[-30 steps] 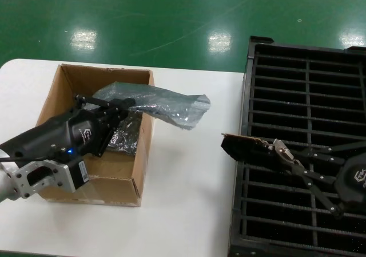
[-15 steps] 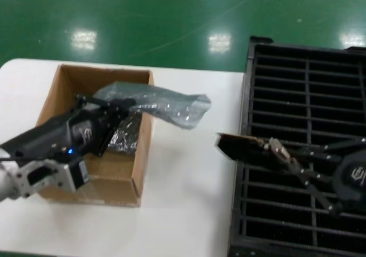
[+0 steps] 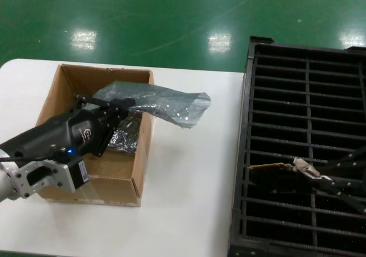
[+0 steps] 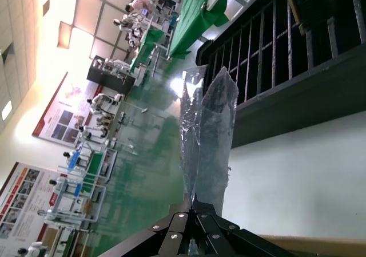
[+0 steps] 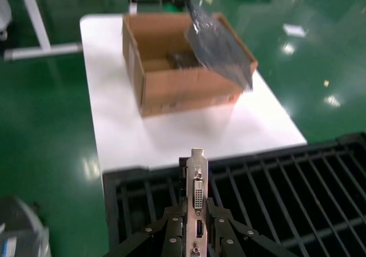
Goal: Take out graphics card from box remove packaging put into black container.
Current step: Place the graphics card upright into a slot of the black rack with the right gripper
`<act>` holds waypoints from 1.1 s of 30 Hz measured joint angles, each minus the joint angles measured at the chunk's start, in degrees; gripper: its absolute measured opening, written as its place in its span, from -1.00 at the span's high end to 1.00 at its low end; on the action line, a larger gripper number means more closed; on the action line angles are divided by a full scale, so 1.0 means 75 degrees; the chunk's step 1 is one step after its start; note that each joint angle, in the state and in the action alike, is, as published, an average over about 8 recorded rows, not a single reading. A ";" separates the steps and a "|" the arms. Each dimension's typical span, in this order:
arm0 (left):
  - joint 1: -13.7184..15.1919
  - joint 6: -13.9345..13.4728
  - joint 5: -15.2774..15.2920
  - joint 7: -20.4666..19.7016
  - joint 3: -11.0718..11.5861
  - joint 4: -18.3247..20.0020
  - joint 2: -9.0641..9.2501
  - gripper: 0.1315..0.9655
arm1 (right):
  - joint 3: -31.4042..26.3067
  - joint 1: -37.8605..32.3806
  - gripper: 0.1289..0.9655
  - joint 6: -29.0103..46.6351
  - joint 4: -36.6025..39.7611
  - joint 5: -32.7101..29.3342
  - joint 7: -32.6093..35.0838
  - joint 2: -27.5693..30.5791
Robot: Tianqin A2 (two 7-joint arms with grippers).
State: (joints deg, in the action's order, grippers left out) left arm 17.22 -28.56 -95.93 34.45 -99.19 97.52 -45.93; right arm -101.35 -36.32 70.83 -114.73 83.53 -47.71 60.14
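Observation:
My left gripper (image 3: 123,104) hovers over the brown box (image 3: 57,97) and is shut on one end of the crinkly grey packaging (image 3: 171,105). The bag sticks out past the box's right wall; in the left wrist view it stands up from the fingertips (image 4: 191,202) as the packaging (image 4: 206,119). My right gripper (image 3: 303,169) is shut on the graphics card (image 3: 270,166), which shows edge-on over the slots of the black container (image 3: 309,85). In the right wrist view the card's silver bracket (image 5: 198,182) with its ports stands clamped between the fingers (image 5: 171,231), above the container's ribs (image 5: 269,194).
Another dark wrapped item (image 3: 123,138) lies inside the box. The white table (image 3: 189,177) runs between box and container; green floor lies beyond its far edge. In the right wrist view the box (image 5: 177,85) sits farther off on the table (image 5: 166,137).
My right gripper has carried the graphics card from the container's left rim inward over the slots, turning it edge-on. The left gripper and packaging have stayed put.

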 joint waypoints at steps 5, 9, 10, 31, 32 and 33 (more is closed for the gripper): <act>0.0000 0.0000 0.0000 0.0000 0.0000 0.0000 0.0000 0.98 | -0.0663 -0.1077 0.86 0.0964 0.0448 -0.0374 -0.0052 -0.0334; 0.0000 0.0000 0.0000 0.0000 0.0000 0.0000 0.0000 0.98 | -0.1088 -0.1616 0.86 0.1462 0.0711 -0.0682 -0.0029 -0.0656; 0.0000 0.0000 0.0000 0.0000 0.0000 0.0000 0.0000 0.98 | -0.1185 -0.1718 0.86 0.1555 0.0761 -0.0775 -0.0020 -0.0736; 0.0000 0.0000 0.0000 0.0000 0.0001 0.0000 0.0000 0.98 | -0.2391 -0.2784 0.86 0.2365 0.1208 -0.2837 0.0075 -0.1961; 0.0000 0.0000 0.0000 0.0000 0.0001 0.0000 0.0000 0.98 | -0.2415 -0.2806 0.86 0.2387 0.1233 -0.2871 0.0071 -0.1996; 0.0000 0.0000 0.0000 0.0000 0.0001 0.0000 0.0000 0.98 | -0.2440 -0.2827 0.86 0.2407 0.1257 -0.2902 0.0066 -0.2030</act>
State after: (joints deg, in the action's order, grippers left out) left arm 17.22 -28.56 -95.93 34.45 -99.18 97.52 -45.92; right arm -119.65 -57.52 88.89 -105.30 61.77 -47.22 44.91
